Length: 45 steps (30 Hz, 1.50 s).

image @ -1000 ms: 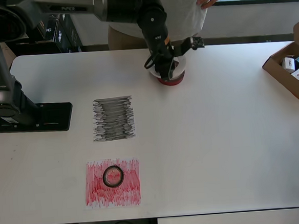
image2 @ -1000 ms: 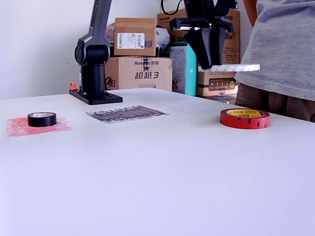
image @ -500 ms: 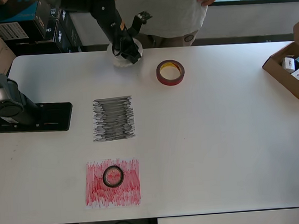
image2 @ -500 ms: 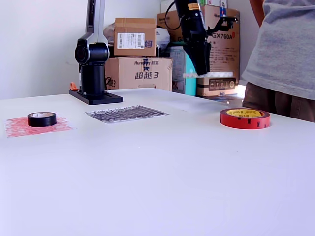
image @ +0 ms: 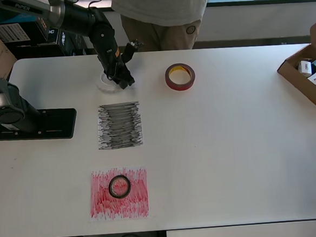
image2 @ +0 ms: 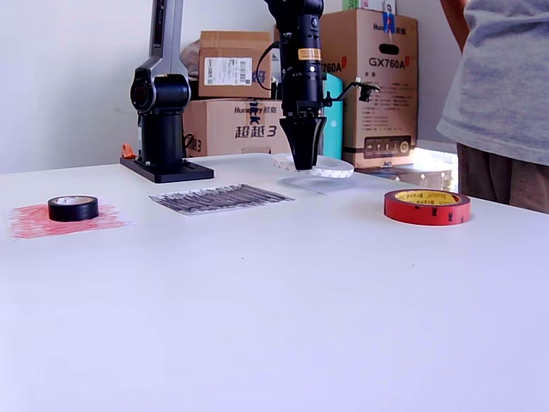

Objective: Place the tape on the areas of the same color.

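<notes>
My gripper [image: 121, 79] [image2: 304, 160] is shut on the edge of the white tape ring [image: 104, 82] [image2: 324, 166] and holds it flat, just above the table at the far side, over a faint pale patch [image2: 336, 183]. The small black ring [image: 119, 186] [image2: 73, 208] lies on the red scribbled patch [image: 101, 202] [image2: 30, 223]. The black scribbled patch [image: 120, 125] [image2: 221, 197] is bare. The dark-red ring with the yellow core [image: 180, 86] [image2: 427, 208] lies on bare table to the overhead view's right of my gripper.
The arm's black base [image: 36, 125] [image2: 163, 129] stands at the overhead view's left. An open cardboard box [image: 310, 81] sits at the right edge. A person [image: 159, 12] [image2: 506, 86] stands at the far edge. Cardboard boxes [image2: 249, 94] are stacked behind the table.
My gripper carried the white ring from above the red ring to the overhead view's left and down, close to the table. The red ring and the black ring have stayed put.
</notes>
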Tool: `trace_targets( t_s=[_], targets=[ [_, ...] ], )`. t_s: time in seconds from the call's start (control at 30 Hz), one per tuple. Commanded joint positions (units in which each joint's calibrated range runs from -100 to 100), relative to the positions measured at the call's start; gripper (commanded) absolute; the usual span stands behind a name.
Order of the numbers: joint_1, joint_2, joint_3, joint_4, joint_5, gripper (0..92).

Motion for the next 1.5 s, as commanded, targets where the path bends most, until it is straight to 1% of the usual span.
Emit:
trace_targets(
  t_s=[0.0, 0.1, 0.3, 0.4, 0.6, 0.7, 1.47],
  targets=[
    [0.37, 0.45, -0.84, 0.05, 0.57, 0.0],
    [0.44, 1.47, -1.3, -1.64, 0.57, 0.0],
    [0.52, 5.03, -2.75, -1.73, 0.57, 0.0],
    [1.55, 5.4, -2.75, -1.73, 0.65, 0.0],
    [5.1, 5.4, -2.84, -1.73, 4.33, 0.0],
    [5.89, 5.31, -2.84, -1.73, 5.15, 0.0],
    [4.55, 5.5, -5.48, -1.56, 5.89, 0.0]
  ],
)
